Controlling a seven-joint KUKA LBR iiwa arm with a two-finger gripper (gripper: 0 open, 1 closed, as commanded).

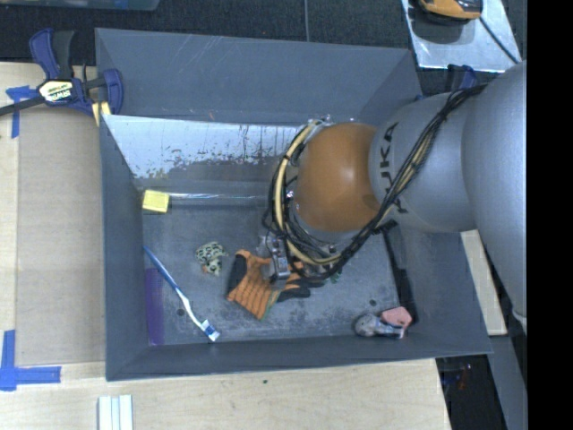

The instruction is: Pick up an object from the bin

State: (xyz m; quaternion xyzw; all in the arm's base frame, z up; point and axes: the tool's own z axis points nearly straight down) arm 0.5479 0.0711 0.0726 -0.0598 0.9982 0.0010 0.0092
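Observation:
My gripper point(276, 260) is low in the middle of the bin, mostly hidden under the arm's wrist. Right at its lower left lies an orange ribbed piece point(250, 291), flat on the bin floor and touching or nearly touching the gripper. A small dark thing point(300, 288) lies just right of that orange piece, under the gripper. A little spotted yellow-green thing point(211, 258) rests to the left, apart from the gripper.
A yellow block point(155, 202) sits at the back left. A blue toothbrush point(180, 297) and a purple strip point(154, 306) lie along the left wall. A pink and grey thing point(385, 322) is at the front right, a black bar point(399, 279) by the right wall.

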